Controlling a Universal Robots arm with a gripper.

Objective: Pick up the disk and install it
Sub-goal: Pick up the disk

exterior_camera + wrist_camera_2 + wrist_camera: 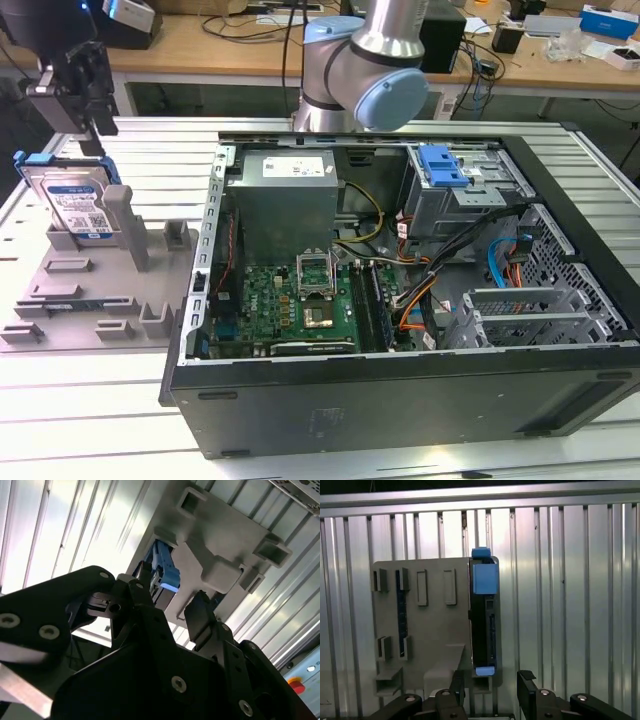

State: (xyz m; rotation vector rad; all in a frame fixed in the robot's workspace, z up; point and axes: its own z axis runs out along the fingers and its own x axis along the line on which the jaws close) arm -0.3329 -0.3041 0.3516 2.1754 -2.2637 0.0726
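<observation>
The disk (75,200) stands on edge in a slot of a grey holder (60,290), at the exterior view's left, with its label facing the camera and its blue bracket around it. A grey post (118,215) of the holder rises just beside it, on the exterior view's right, and covers its lower corner. The jaws hang above the disk, apart from it, spread wide and holding nothing. In the first wrist view the disk (482,625) shows edge-on against the holder (430,625), in line with the gap between the jaws; in the second wrist view its blue end (162,577) shows past them.

The holder lies on a ribbed metal surface (90,420). Behind it stand wooden desks (200,50) with cables and boxes on them. The arm (370,60) reaches in from behind the case.

An open computer case (400,400) lies on the surface, on the exterior view's right of the holder and just beside it. Inside are a grey power supply (285,195), a green board (290,300), orange and blue cables (500,265), and a blue clip (443,165) on top of the metal drive cage (450,205).
</observation>
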